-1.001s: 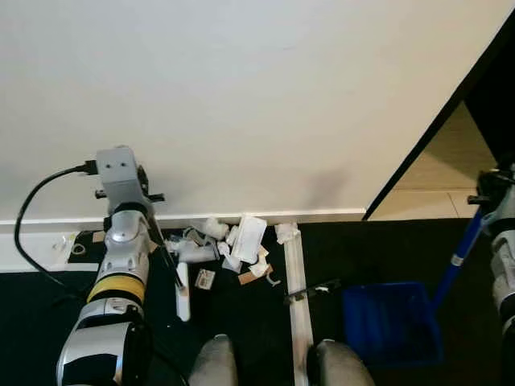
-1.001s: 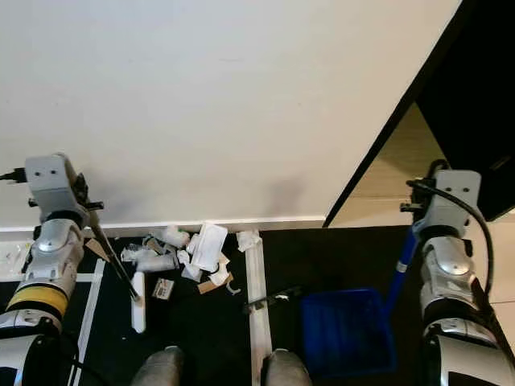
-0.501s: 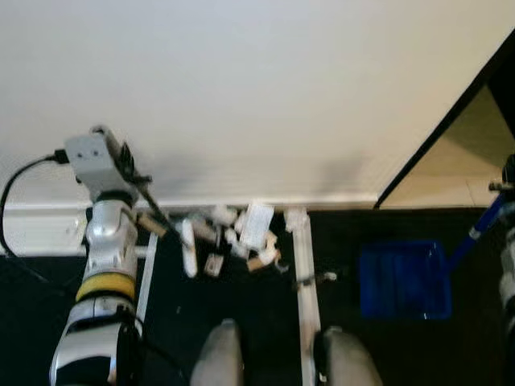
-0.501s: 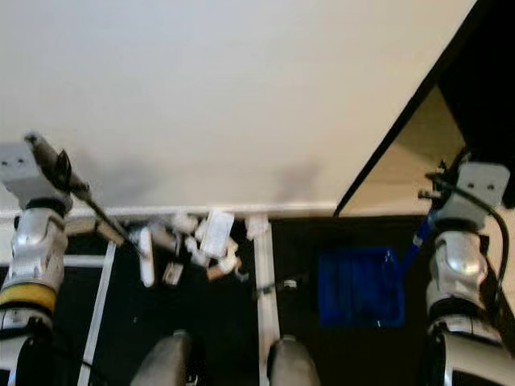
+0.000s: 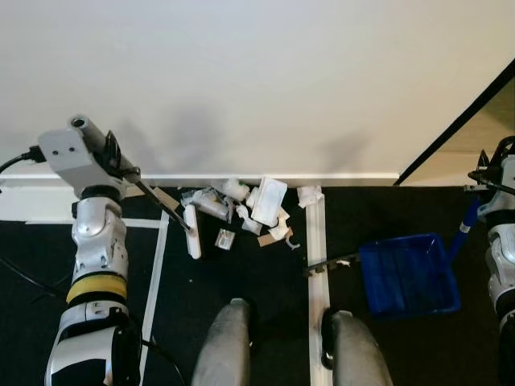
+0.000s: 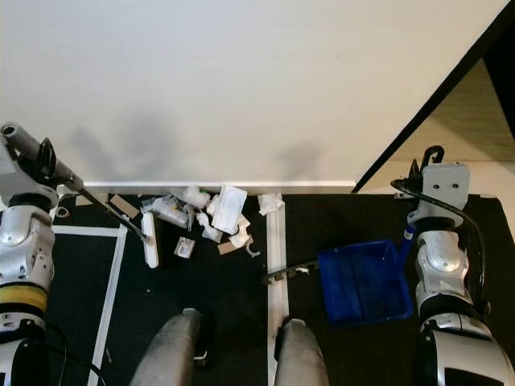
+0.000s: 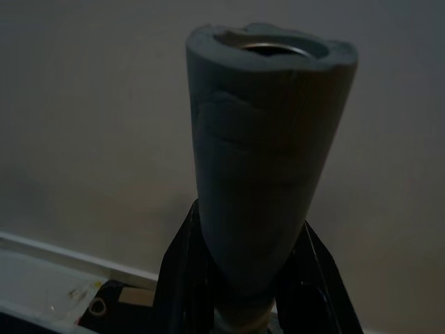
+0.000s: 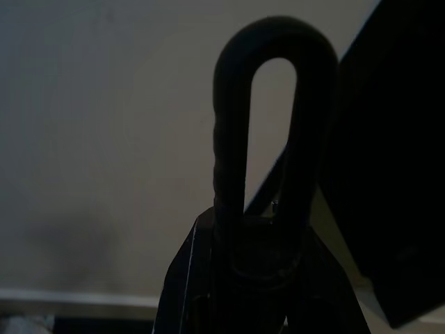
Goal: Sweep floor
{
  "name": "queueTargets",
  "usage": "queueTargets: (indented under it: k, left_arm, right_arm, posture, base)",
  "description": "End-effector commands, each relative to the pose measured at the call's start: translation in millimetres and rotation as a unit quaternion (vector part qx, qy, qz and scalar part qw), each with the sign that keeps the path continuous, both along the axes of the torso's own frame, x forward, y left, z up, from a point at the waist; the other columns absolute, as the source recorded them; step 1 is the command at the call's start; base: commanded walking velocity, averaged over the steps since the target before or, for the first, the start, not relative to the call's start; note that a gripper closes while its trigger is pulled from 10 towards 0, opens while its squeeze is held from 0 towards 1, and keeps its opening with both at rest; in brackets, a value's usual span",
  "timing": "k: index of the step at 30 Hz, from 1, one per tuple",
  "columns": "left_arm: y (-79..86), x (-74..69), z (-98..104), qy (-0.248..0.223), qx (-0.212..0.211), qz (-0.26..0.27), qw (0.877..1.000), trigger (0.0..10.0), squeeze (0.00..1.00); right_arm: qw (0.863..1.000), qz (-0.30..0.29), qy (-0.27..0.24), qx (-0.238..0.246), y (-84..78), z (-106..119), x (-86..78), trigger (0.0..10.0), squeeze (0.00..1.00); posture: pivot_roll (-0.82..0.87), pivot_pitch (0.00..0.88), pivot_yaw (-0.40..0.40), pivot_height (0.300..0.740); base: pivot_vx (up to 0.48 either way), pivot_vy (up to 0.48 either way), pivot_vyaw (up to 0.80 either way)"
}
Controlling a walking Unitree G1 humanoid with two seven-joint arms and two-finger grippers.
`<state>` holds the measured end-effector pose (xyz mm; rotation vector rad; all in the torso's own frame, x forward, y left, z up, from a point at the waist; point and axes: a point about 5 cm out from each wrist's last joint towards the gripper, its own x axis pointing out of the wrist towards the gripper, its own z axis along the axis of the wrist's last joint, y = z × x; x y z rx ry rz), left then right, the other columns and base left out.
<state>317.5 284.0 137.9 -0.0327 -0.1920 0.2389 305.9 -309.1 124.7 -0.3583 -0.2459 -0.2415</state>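
Currently I see the left gripper (image 7: 240,306) at mid left of the head view, its fingers (image 7: 182,278) clamped on the grey foam grip of the broom handle (image 7: 268,160); the thin shaft runs down and right to the white broom head (image 5: 192,232), which lies on the dark floor (image 5: 257,273) just left of the litter; the litter pile (image 5: 253,211), white paper scraps and bits of cardboard, sits in the upper centre against the skirting board (image 5: 241,176) below the wall (image 5: 257,80); the right gripper (image 8: 243,278) at the right edge has closed round the black looped top of the dustpan handle (image 8: 268,139); the blue shaft slopes down left to the blue dustpan (image 5: 409,274), which rests on the floor at lower right, well apart from the pile; a white floor strip (image 5: 316,265) lies between pile and pan; my two feet (image 5: 225,346) show at the bottom centre.
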Motion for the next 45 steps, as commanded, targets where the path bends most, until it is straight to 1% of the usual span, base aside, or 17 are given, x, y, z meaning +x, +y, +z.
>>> queueTargets:
  k: [1,5,6,7,10,11,13,14,17,20,26,31,33,35,38,42,45]
  left_arm:
    - [7.5,-3.8,7,-0.016,0.000,0.009,1.000,10.0,0.00]
    - [4.6,-2.1,7,-0.019,-0.004,0.006,1.000,10.0,0.00]
    - [1.8,0.0,8,-0.023,-0.008,0.003,1.000,10.0,0.00]
    - [1.8,0.0,8,-0.023,-0.008,0.003,1.000,10.0,0.00]
    - [-1.0,2.0,9,-0.027,-0.013,0.001,1.000,10.0,0.00]
    - [-1.0,2.0,9,-0.027,-0.013,0.001,1.000,10.0,0.00]
    - [-2.6,2.8,10,-0.028,-0.015,-0.001,0.999,10.0,0.00]
    - [-4.0,3.5,10,-0.029,-0.016,-0.003,0.999,10.0,0.00]
    - [-4.5,3.9,10,-0.029,-0.016,-0.004,0.999,10.0,0.00]
    - [-6.5,6.0,12,-0.030,-0.018,-0.008,0.999,10.0,0.00]
    - [-10.2,6.7,11,-0.025,-0.008,-0.022,0.999,10.0,0.00]
    - [-12.8,6.4,9,-0.010,0.020,-0.038,0.999,10.0,0.00]
    - [-13.0,6.4,8,-0.009,0.022,-0.040,0.999,10.0,0.00]
    - [-13.0,6.5,8,-0.009,0.021,-0.040,0.999,10.0,0.00]
    - [-14.8,7.5,7,-0.005,0.023,-0.046,0.999,10.0,0.00]
    - [-17.3,8.1,6,-0.006,0.024,-0.050,0.998,10.0,0.00]
    - [-17.8,8.2,7,-0.008,0.024,-0.052,0.998,10.0,0.00]
  right_arm:
    - [1.000,-0.002,0.006,0.021,4.2,-11,-3.9,10.0,0.00]
    - [0.999,0.000,-0.016,0.042,14.4,-10,0.6,10.0,0.00]
    - [0.996,-0.002,-0.050,0.071,25.4,-5,6.1,10.0,0.00]
    - [0.996,-0.002,-0.050,0.071,25.4,-5,6.1,10.0,0.00]
    - [0.989,-0.011,-0.098,0.113,39.6,3,13.2,10.0,0.00]
    - [0.989,-0.011,-0.098,0.113,39.6,3,13.2,10.0,0.00]
    - [0.982,-0.016,-0.126,0.139,48.2,9,17.2,10.0,0.00]
    - [0.975,-0.016,-0.151,0.164,56.7,15,21.8,10.0,0.00]
    - [0.973,-0.013,-0.159,0.170,60.1,19,24.0,10.0,0.00]
    - [0.972,0.003,-0.173,0.160,66.2,30,30.4,10.0,0.00]
    - [0.972,0.014,-0.182,0.147,56.1,38,30.0,10.0,0.00]
    - [0.979,0.037,-0.161,0.119,49.7,35,26.7,10.0,0.00]
    - [0.987,0.038,-0.126,0.096,47.5,23,23.4,10.0,0.00]
    - [0.989,0.037,-0.116,0.089,46.9,20,22.4,10.0,0.00]
    - [0.996,0.035,-0.061,0.055,49.7,2,18.4,10.0,0.00]
    - [0.998,0.044,-0.039,0.038,50.0,-9,12.0,10.0,0.00]
    - [0.998,0.036,-0.037,0.035,46.2,-10,10.2,10.0,0.00]
  posture:
    - [0.23,0.277,0.072,0.740]
    - [0.22,0.269,0.068,0.740]
    - [0.21,0.267,0.065,0.740]
    - [0.21,0.267,0.065,0.740]
    - [0.21,0.259,0.068,0.740]
    - [0.21,0.259,0.068,0.740]
    - [0.21,0.258,0.071,0.740]
    - [0.20,0.255,0.073,0.740]
    - [0.20,0.251,0.074,0.740]
    - [0.20,0.250,0.071,0.740]
    - [0.21,0.243,0.063,0.740]
    - [0.20,0.245,0.064,0.740]
    - [0.21,0.249,0.067,0.740]
    - [0.21,0.253,0.070,0.740]
    - [0.22,0.261,0.078,0.740]
    - [0.22,0.261,0.078,0.740]
    - [0.22,0.261,0.078,0.740]
  base:
    - [0.000,0.000,0.00]
    - [0.000,0.000,0.00]
    - [0.000,0.000,0.00]
    - [0.000,0.000,0.00]
    - [0.000,0.000,0.00]
    - [0.000,0.000,0.00]
    - [0.000,0.000,0.00]
    - [0.000,0.000,0.00]
    - [0.000,0.000,0.00]
    - [0.000,0.000,0.00]
    - [0.000,0.000,0.00]
    - [0.000,0.000,0.00]
    - [0.000,0.000,0.00]
    - [0.000,0.000,0.00]
    - [0.000,0.000,0.00]
    - [0.000,0.000,0.00]
    - [0.000,0.000,0.00]
